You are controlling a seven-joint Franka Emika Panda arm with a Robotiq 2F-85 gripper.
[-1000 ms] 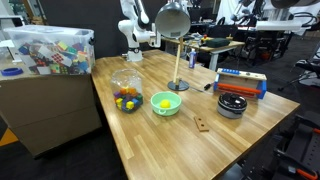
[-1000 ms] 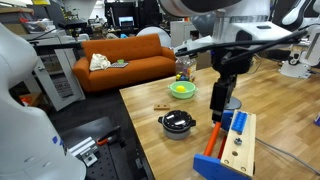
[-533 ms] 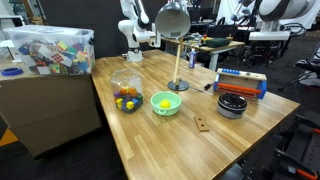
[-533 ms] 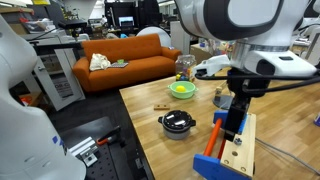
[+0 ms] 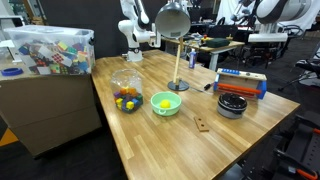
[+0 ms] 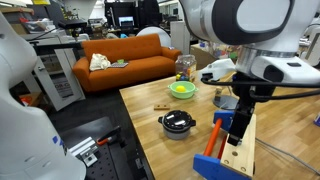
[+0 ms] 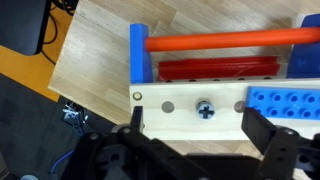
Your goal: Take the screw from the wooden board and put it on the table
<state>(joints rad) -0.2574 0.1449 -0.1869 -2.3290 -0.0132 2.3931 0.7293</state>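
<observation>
My claw [image 7: 195,125], spread wide and empty, over the toy bench [image 7: 220,68].
In an exterior view the wooden board [image 5: 203,124] lies on the table [image 5: 150,140] near the green bowl [image 5: 166,103]. In an exterior view my claw [image 6: 240,128] hangs over the bench [image 6: 240,155], well apart from the board [image 6: 161,107]. Wrist view: nothing between my fingers [image 7: 135,118]; the screw [image 7: 204,108] sits in the bench's pale panel [image 7: 185,118].

The pincer [image 7: 193,128] hangs pointing downward, jaws spread wide and empty.
</observation>
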